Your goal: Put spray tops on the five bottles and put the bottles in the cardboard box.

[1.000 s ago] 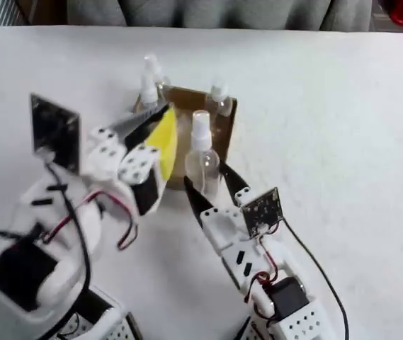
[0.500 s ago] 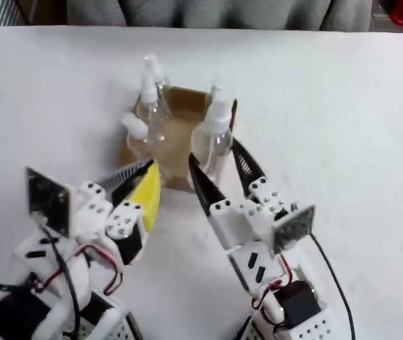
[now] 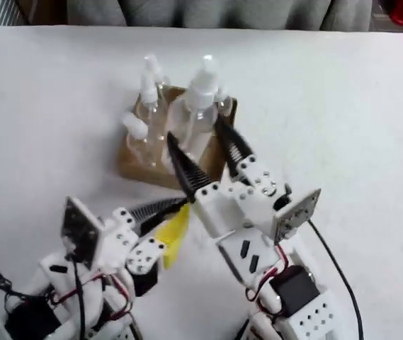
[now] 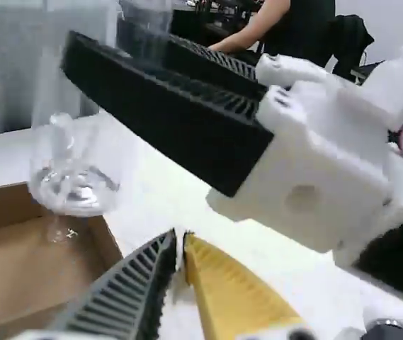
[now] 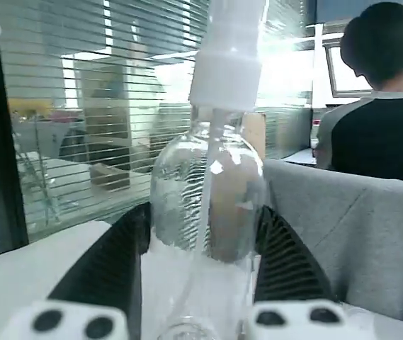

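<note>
**Right arm holds bottle over box**

On the white worktop [image 3: 343, 92] the cardboard box [image 3: 134, 166] sits ahead of both arms. We see other bottles [image 3: 146, 106] standing along its far and left sides. The right pincer [image 3: 194, 131] is clamped around a bottle [image 3: 190, 117], long axis roughly upright, spray top [image 3: 205, 74] uppermost, over the box's right half. We judge the drop spot lies straight below, so the right arm is nearer. The left pincer [image 3: 185, 205] is pinched narrow and holds nothing, apart from the box's near edge.
</note>
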Tool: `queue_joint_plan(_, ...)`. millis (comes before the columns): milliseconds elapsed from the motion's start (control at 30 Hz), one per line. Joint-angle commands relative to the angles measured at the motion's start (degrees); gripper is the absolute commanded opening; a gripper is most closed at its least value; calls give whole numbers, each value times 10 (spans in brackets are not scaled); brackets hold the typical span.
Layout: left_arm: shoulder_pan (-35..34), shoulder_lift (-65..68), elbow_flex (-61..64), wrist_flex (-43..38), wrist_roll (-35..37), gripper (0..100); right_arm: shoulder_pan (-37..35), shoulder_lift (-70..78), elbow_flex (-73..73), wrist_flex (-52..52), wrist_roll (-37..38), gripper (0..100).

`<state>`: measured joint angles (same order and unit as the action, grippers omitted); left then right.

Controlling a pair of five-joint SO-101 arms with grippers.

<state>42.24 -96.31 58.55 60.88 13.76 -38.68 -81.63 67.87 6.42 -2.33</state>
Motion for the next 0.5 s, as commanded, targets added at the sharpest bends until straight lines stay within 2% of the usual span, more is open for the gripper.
queue_joint_plan(0,7,-4,30,-62,-4,21,-36,-3,-45,53,-11,16)
queue_joint_plan(133,1,-4,61,-105,-4,21,-45,-48,-44,103,-11,16)
queue_joint_plan(300,-46,-4,91,-146,-2,21,-45,-121,-42,199,-11,16)
queue_joint_plan(467,-74,-4,98,-158,-1,21,-46,-183,-42,278,-11,16)
